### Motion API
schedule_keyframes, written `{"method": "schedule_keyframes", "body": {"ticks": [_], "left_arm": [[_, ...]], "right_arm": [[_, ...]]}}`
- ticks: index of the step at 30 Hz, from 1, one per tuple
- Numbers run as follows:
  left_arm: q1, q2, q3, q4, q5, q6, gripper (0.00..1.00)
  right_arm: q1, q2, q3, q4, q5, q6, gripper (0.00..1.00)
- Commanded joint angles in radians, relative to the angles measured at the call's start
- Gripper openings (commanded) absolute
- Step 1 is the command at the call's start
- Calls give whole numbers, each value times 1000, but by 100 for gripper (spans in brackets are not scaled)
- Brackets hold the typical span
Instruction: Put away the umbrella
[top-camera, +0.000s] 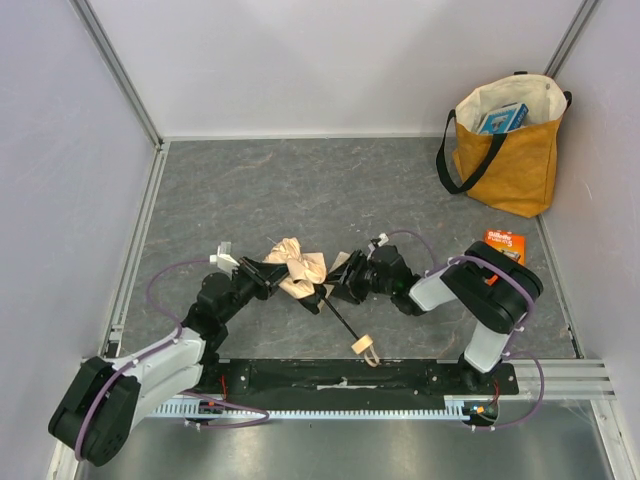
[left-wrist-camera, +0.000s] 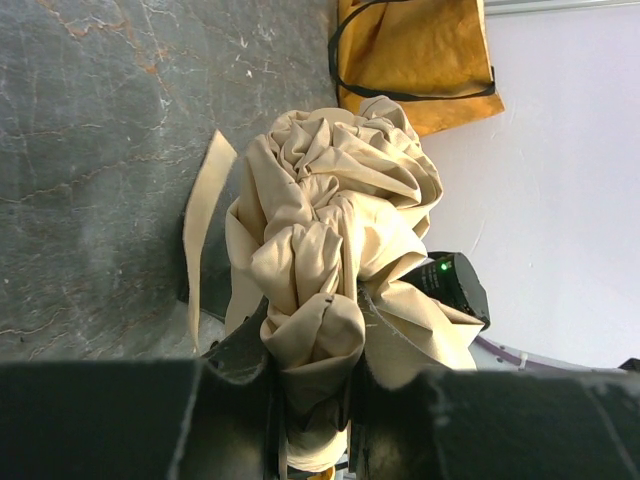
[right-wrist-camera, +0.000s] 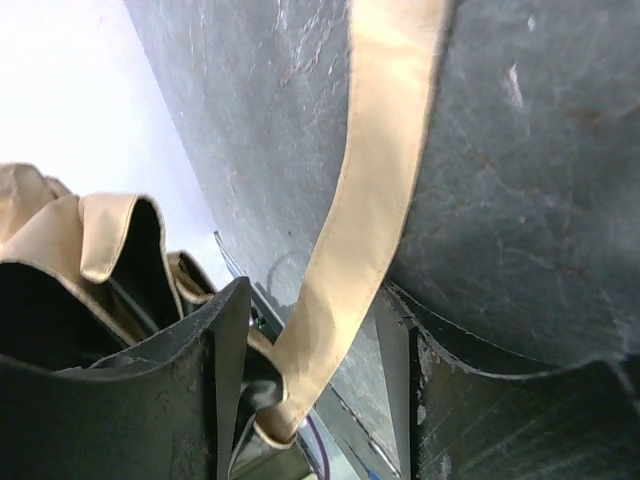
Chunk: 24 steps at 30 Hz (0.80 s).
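My left gripper (left-wrist-camera: 305, 345) pinches the crumpled beige-cream fabric umbrella (left-wrist-camera: 330, 200); bundling, I judge. My right gripper (right-wrist-camera: 315, 310) gapes around its flat beige strap (right-wrist-camera: 380, 180). It likely needs pinching next.

I see the umbrella (top-camera: 298, 265) in pale beige-cream fabric, with a black shaft (top-camera: 343, 322) and a light wooden knob handle (top-camera: 364, 347). The tote bag (top-camera: 515, 170) is mustard yellow, its straps (top-camera: 486, 160) black and its lining (top-camera: 497, 96) cream. The box (top-camera: 503, 118) inside is blue. The packet (top-camera: 505, 243) is orange. The tabletop (top-camera: 300, 190) is dark grey, marbled with pale veins.
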<state>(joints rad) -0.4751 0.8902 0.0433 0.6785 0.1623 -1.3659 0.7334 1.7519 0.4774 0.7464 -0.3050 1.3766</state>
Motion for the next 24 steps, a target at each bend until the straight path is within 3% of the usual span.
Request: {"method": "schedule_keyframes", "body": {"ticks": [1, 4, 8, 15, 19, 24], "left_arm": [[1, -45, -106, 61, 34, -16, 2], [1, -68, -103, 35, 33, -18, 2], [1, -70, -91, 12, 28, -9, 2], [1, -7, -71, 50, 19, -6, 2], [3, 97, -72, 202, 35, -30, 2], [3, 197, -28, 361, 72, -7, 2]], "right_arm": [[3, 49, 47, -61, 86, -28, 55], [-3, 80, 88, -64, 109, -86, 37], [-31, 129, 153, -33, 103, -183, 0], [-68, 202, 219, 161, 52, -246, 0], [-71, 296, 364, 165, -48, -249, 0], [-66, 293, 322, 241, -66, -231, 0]]}}
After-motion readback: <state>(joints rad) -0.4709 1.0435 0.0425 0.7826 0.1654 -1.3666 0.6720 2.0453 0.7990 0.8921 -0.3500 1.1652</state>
